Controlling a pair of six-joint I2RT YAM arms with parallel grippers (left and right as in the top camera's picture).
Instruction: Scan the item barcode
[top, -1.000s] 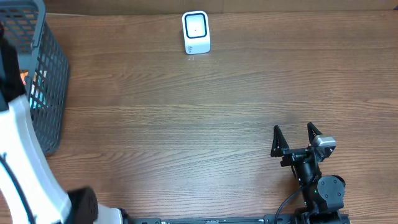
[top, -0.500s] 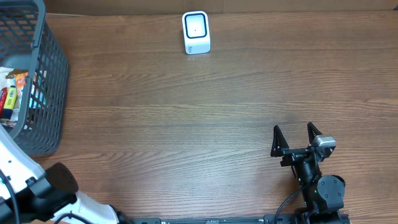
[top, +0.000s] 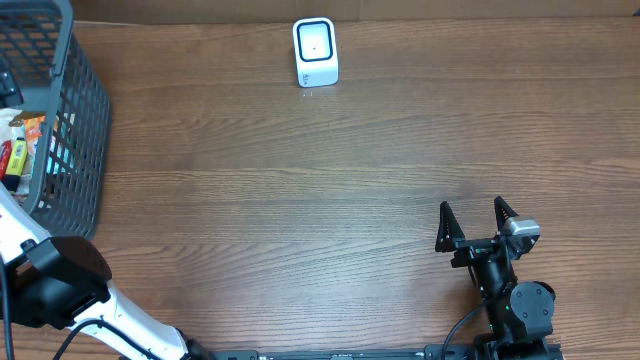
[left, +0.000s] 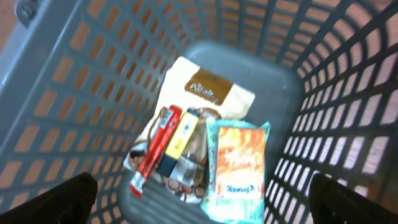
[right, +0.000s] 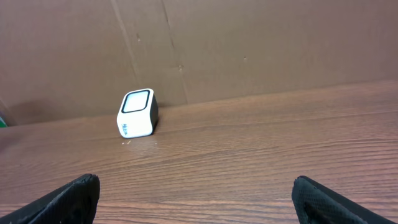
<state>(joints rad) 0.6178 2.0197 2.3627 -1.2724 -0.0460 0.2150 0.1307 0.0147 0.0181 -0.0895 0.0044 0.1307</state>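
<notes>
The white barcode scanner (top: 315, 52) stands at the table's far edge, its window also facing the right wrist view (right: 137, 112). Several packaged items lie on the floor of the grey mesh basket (top: 85, 110): a white and brown pouch (left: 208, 93), a red bar (left: 155, 149), a yellow and blue packet (left: 179, 140) and an orange and teal snack bag (left: 239, 168). My left gripper (left: 208, 202) hangs open above them, holding nothing. My right gripper (top: 471, 208) rests open and empty low at the front right, pointing toward the scanner.
The basket (left: 93, 81) occupies the far left corner, with its walls rising around the items. My left arm's dark joint (top: 60, 275) and white link sit at the front left. A brown cardboard wall (right: 249, 43) backs the table.
My left arm's white link has swung down and away from the basket's side, uncovering the items in the overhead view. The right arm has not moved.
</notes>
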